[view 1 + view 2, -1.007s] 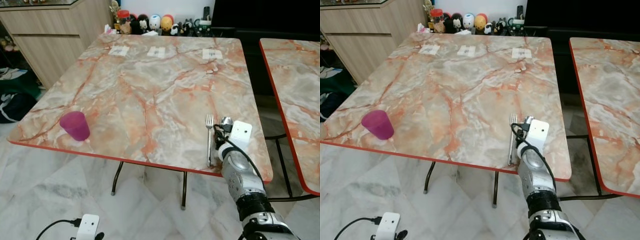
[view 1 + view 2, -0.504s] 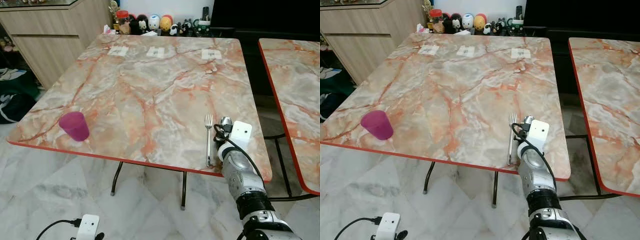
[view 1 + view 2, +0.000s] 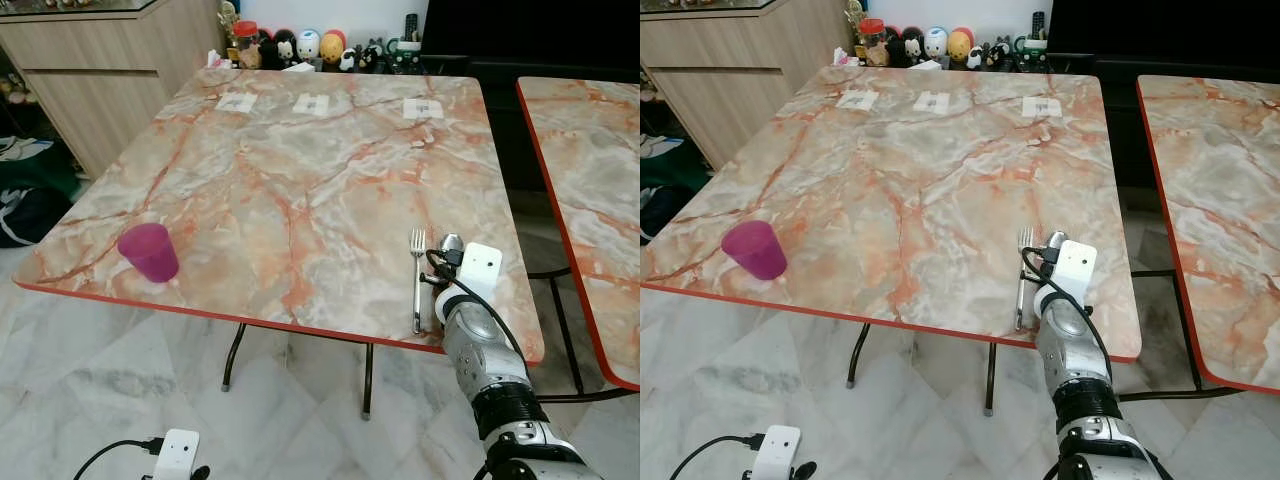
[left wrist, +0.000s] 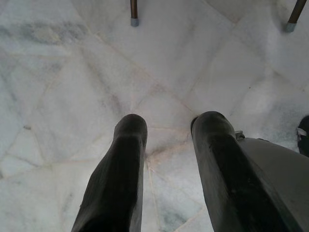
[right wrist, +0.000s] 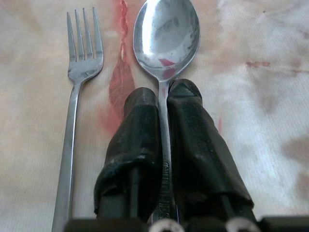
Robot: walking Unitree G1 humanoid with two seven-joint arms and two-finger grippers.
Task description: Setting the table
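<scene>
My right gripper (image 5: 163,96) clamped on spoon (image 5: 166,38) handle, spoon beside fork (image 5: 77,96) on table (image 3: 300,180), left gripper (image 4: 169,130) apart over floor (image 4: 72,72)

Table (image 3: 300,170): grey-orange marbled top, red edge; cup (image 3: 150,251) magenta; fork (image 5: 72,116), spoon (image 5: 166,36) silver; right gripper (image 5: 163,96) fingers black.

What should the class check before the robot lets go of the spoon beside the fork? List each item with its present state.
1. Right gripper shut on the spoon handle: ok.
2. Spoon parallel to the fork, bowl level with the tines: ok.
3. Spoon and fork apart, not overlapping: ok.
4. Spoon resting flat on the table: cannot tell.
5. Cup away from the cutlery: ok.
6. Left gripper idle over the floor: ok.
</scene>
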